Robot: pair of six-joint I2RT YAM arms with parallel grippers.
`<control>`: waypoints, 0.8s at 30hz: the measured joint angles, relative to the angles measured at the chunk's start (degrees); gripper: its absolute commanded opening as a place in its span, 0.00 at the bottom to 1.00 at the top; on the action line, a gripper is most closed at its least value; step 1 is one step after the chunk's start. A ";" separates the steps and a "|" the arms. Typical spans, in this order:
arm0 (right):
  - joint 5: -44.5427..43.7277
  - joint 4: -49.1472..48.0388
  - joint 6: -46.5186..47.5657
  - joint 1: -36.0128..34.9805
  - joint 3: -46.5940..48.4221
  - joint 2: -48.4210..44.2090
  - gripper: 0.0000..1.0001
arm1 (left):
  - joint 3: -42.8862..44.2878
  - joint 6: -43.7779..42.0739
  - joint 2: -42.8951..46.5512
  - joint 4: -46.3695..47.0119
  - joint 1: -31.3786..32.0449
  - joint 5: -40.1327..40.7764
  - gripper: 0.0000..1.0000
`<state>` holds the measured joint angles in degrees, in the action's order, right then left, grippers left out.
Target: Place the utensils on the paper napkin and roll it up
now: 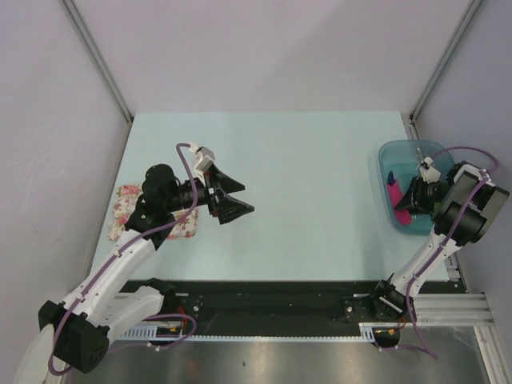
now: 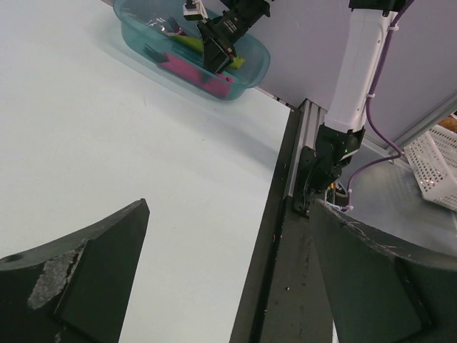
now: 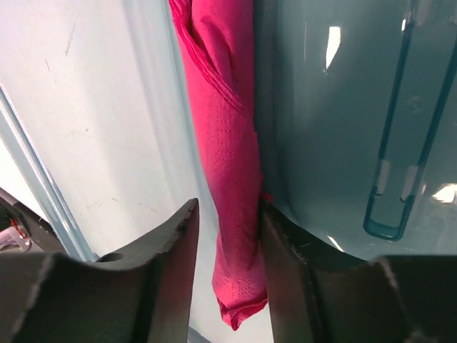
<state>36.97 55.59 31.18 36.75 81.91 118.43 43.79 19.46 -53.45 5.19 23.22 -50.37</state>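
The napkin is already rolled up and sitting in the teal bin [image 1: 386, 164] at the right edge. The right hand [image 3: 228, 214] is reaching down into that bin. Its jaws are straddling the paper napkin [image 3: 228, 143], which is lying rolled into a long magenta bundle along the bin's wall. One finger is touching the paper and I'm seeing a sliver of gap beside the other, so I'd say the hand is narrowed around it, not clamped. To do this well, it should be opening further to let go of the roll, then lifting away. That way the thin paper isn't tearing or dragging cutlery along and the roll is staying in the bin. The left hand [image 1: 240, 196] is hovering over the left half, jaws wide apart and holding nothing, with a floral cloth [image 1: 128, 210] lying further left.

The utensils [image 2: 153, 51] are only showing as small dark shapes in the bin, and I can't count them. A clear looped outline in the right wrist view is hard to identify, and the frame is cutting off the napkin's top end
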 measured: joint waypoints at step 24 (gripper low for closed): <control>-7.21 -7.82 -2.21 -3.30 -6.51 -9.88 0.94 | -1.81 1.03 0.28 1.49 -0.17 -1.09 0.99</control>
<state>29.76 47.77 28.97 33.45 75.40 108.55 41.98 20.49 -53.17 6.68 23.05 -51.46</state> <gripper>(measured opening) 0.923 0.993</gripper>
